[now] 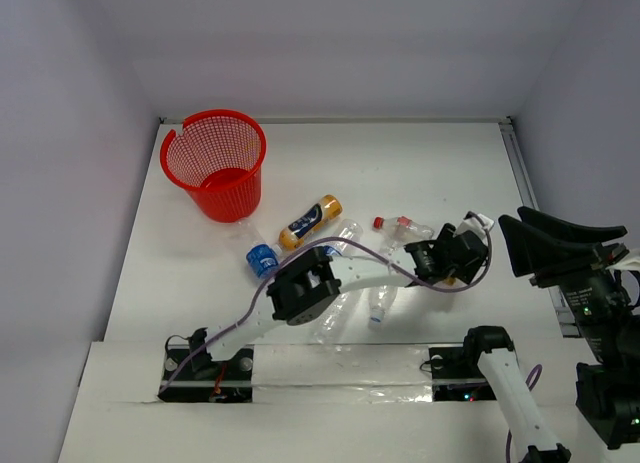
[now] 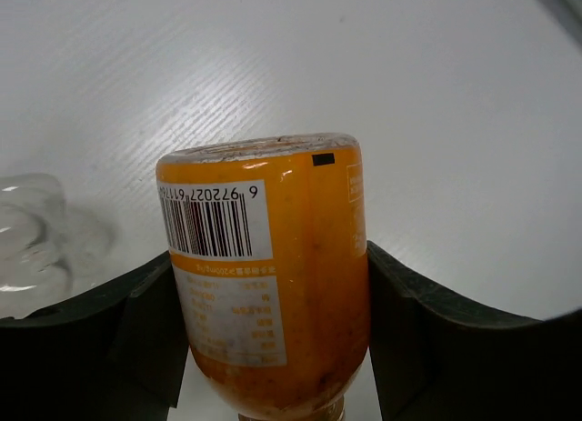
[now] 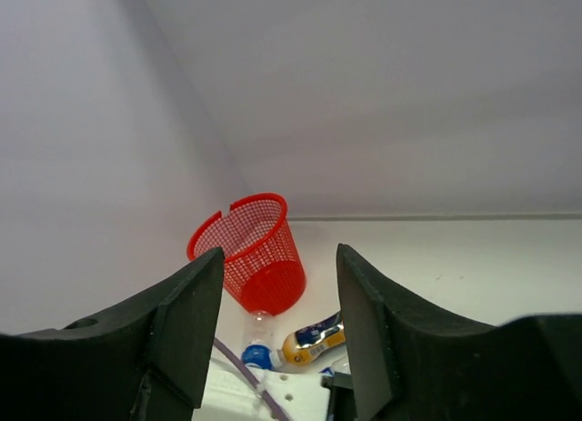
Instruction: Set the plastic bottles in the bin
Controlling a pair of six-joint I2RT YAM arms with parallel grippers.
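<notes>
Toward the far left corner of the counter (image 1: 450,163) stands the bin (image 1: 240,188), upright, its red mesh wall tapering to a solid base that shows nothing inside in the top view. Just beside its base, on the side facing the near edge, lies a blue-labelled bottle (image 1: 262,259), its clear end pointing at the bin. An orange-and-blue labelled bottle (image 1: 310,221) lies on its side next to it, toward the middle of the counter. Further toward the right edge lies a clear bottle with a red cap (image 1: 400,226), and another clear bottle (image 1: 378,305) lies closer to the near edge, partly under the left arm (image 1: 340,278). That arm reaches slantwise from its base at the near edge to a spot right of centre, where the left gripper (image 1: 452,253) is down at the counter. In the left wrist view the stubby orange bottle (image 2: 273,285) lies on its side, barcode up. The fingers (image 2: 409,330) are clamped on it, one dark pad against each flank with no gap showing. The right gripper (image 3: 278,285) is raised above the counter's right edge, well apart from every bottle, its fingers apart with nothing between them, and it faces across toward the bin.
</notes>
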